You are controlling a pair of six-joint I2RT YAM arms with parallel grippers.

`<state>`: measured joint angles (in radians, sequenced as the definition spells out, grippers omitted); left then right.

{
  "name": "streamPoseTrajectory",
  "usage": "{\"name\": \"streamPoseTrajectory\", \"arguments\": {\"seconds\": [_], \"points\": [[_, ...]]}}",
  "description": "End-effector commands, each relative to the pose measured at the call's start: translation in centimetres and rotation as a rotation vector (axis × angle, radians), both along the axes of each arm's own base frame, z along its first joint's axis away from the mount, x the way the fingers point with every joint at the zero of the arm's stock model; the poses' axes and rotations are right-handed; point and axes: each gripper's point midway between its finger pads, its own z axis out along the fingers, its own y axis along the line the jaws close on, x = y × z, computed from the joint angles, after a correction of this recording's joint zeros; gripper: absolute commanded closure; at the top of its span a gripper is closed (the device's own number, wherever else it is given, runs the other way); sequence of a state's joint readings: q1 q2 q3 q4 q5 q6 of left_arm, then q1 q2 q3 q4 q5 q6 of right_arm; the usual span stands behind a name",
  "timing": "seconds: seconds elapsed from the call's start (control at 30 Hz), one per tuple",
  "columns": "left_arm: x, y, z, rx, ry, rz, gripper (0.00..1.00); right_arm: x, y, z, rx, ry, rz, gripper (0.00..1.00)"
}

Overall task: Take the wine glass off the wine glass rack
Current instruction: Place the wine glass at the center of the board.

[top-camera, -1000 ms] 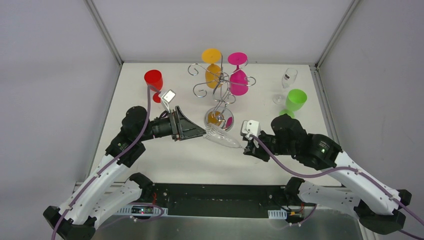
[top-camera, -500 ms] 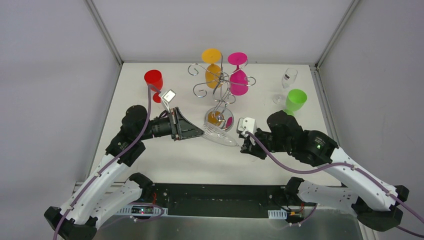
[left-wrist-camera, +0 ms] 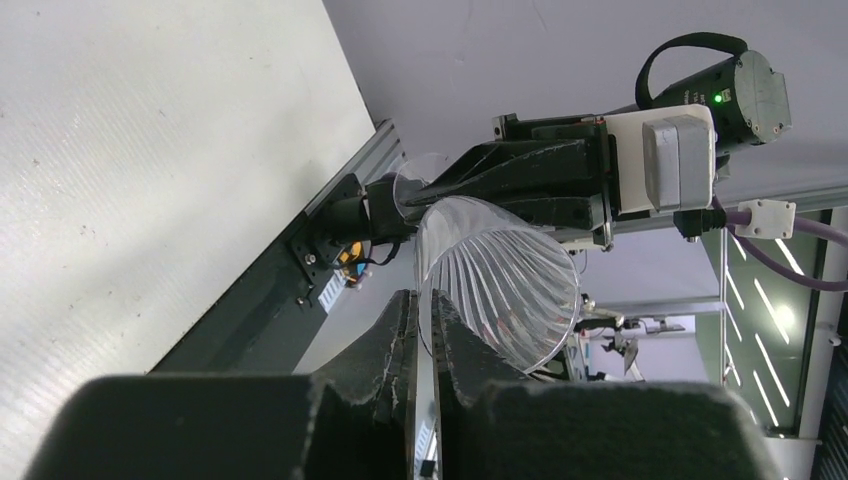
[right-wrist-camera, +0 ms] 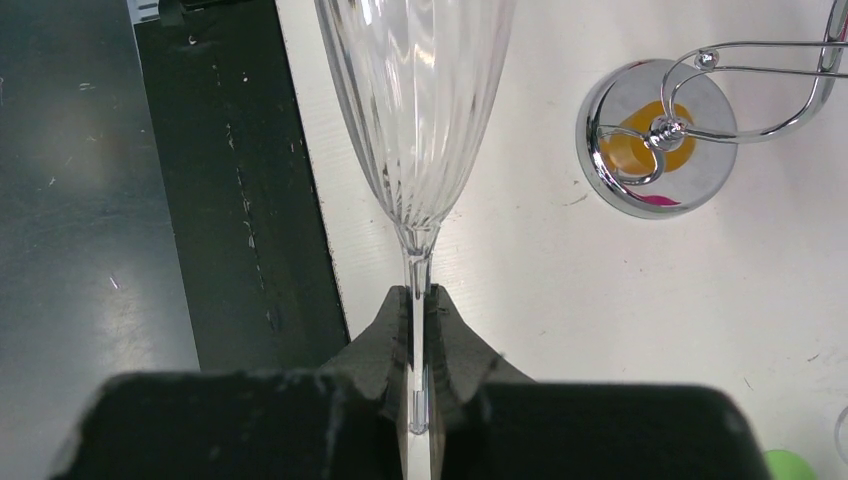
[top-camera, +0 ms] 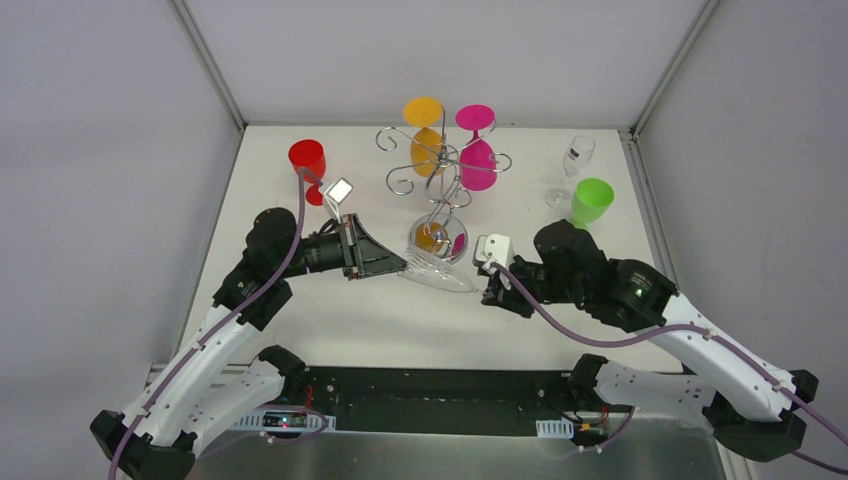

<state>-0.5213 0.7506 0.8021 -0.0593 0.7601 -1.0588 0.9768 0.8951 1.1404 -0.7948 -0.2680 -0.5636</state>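
Here, the white table carries the wine glass rack toward 12 o'clock of its centre. An orange glass and a pink glass hang upside down from the rack's curled arms. A red glass stands at 10 o'clock of the rack, with a green glass and a small clear flute at 3 o'clock.

The wine glass, clear and ribbed, is already off the wires. It lies roughly level in the air just at 6 o'clock of the chrome base, bridging the two arms.

The right gripper, at 3 o'clock of the glass, has its pads pressed together on the thin stem. That grip probably carried the glass away from the hook.

The left gripper, at 9 o'clock, is closed onto the bowl's rim, one finger inside the mouth and one outside. A second hold there would steady a long glass that the stem pinch alone could let swing. It reads as a hand-over, with standing the glass on the table left to do.
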Motion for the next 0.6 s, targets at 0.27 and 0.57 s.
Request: {"name": "streamPoseTrajectory", "arguments": {"seconds": [0.27,0.57], "points": [[-1.2,0.1,0.1,-0.009,-0.034,-0.061,1.0,1.4,1.3,4.0,0.136,-0.084,-0.041,0.84],[-1.1,0.2,-0.8,0.03,-0.026,-0.056,1.0,1.4,0.6,5.0,0.188,-0.119,-0.074,0.55]]}}
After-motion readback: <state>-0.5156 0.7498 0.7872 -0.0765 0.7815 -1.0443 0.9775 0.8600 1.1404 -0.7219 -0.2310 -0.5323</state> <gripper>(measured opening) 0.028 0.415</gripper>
